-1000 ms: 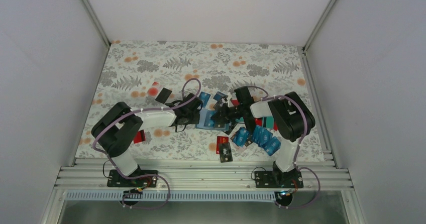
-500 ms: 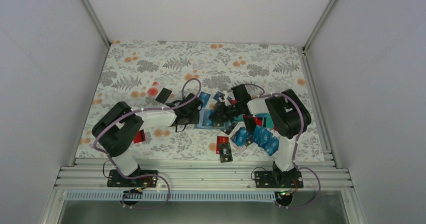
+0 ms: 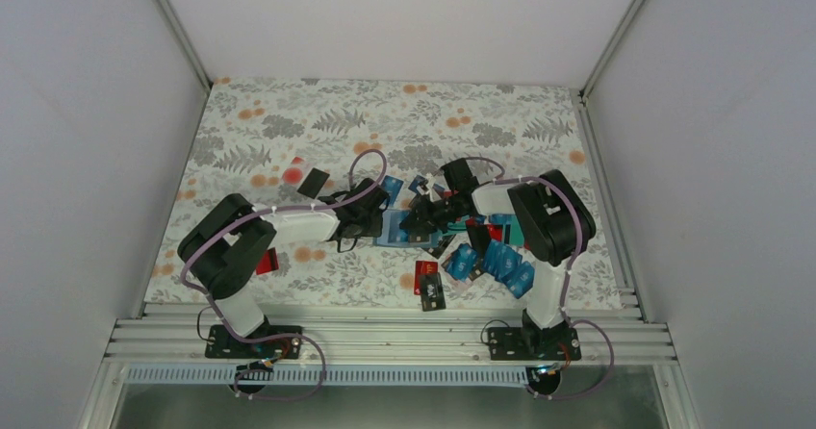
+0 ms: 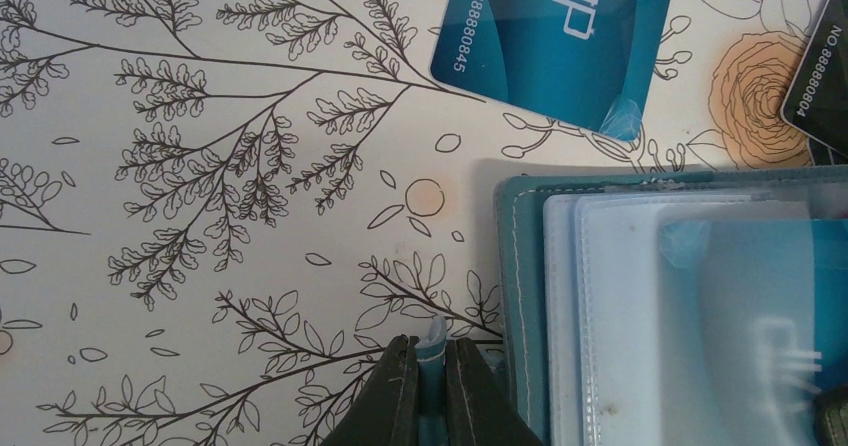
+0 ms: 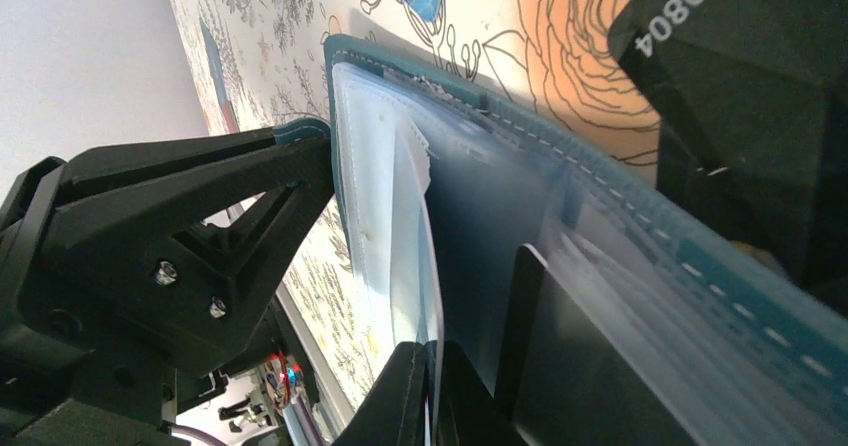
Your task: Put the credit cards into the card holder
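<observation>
Card holder [image 3: 393,229] lies open on the bench [image 3: 289,126], between the two arms. Teal cover is down, clear sleeves face up.

Left arm [image 3: 298,222] reaches in from the left. Left jaws are clenched on the holder's edge. My left wrist view shows a sliver of teal and clear plastic pinched between the tips.

Right arm [image 3: 539,213] reaches in from the right. Right jaws are clenched on a thin clear leaf of the holder. I cannot tell whether a card is pinched along with it.

One sleeved blue card [image 4: 760,316] sits inside a clear pocket.

Loose credit cards:
- VIP card [image 4: 555,26], blue, lies just beyond the holder and apart from it.
- Dark card [image 4: 825,66] is cut off at the right edge of the left wrist view.
- Blue cluster [image 3: 493,261] lies beside the right arm.
- Red card [image 3: 426,273] touches a black card [image 3: 434,299] toward the near edge.
- Far black card [image 3: 313,182] lies left of the holder.
</observation>
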`<state>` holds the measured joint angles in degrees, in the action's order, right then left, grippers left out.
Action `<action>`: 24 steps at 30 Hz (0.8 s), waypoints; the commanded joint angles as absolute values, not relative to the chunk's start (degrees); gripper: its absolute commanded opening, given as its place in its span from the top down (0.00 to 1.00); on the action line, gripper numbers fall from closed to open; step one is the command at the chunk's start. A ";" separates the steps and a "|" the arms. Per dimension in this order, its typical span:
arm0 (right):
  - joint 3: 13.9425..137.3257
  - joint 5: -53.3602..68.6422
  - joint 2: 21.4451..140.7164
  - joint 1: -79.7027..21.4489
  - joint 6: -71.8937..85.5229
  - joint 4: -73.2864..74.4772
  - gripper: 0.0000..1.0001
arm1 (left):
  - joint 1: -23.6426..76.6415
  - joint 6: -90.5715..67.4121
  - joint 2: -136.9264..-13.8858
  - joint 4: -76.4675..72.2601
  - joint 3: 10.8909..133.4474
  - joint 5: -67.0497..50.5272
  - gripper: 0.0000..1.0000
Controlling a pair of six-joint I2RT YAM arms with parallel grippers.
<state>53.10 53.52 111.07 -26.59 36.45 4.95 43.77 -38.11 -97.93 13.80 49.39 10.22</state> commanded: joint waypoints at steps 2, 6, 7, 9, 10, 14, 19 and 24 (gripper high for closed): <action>53.15 52.60 111.71 -27.95 34.27 8.27 0.96 | 44.31 -37.97 -99.93 12.90 50.01 8.55 0.98; 52.96 53.07 112.76 -28.07 35.84 6.03 0.96 | 44.32 -37.88 -99.73 12.74 49.83 8.32 0.98; 53.14 53.00 112.91 -28.13 36.14 5.70 0.96 | 44.30 -37.88 -99.80 12.74 49.83 8.24 0.98; 53.68 53.18 113.41 -28.34 36.83 4.76 0.96 | 44.34 -37.74 -99.79 12.69 49.90 8.10 0.98; 53.92 53.36 113.79 -28.50 37.00 4.64 0.96 | 44.30 -37.71 -99.84 12.62 49.98 8.01 0.98; 55.63 54.34 115.53 -29.38 37.24 4.64 0.96 | 44.30 -37.70 -99.72 12.50 50.01 7.91 0.98; 57.36 54.79 117.41 -29.73 36.24 5.70 0.96 | 44.30 -37.58 -99.90 12.23 49.67 7.77 0.98; 58.65 55.53 118.43 -29.71 35.25 6.92 0.93 | 44.30 -37.57 -100.19 11.95 49.64 7.55 0.98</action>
<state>57.28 56.64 115.77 -27.44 36.71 5.54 43.55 -38.09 -98.00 13.89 49.39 11.09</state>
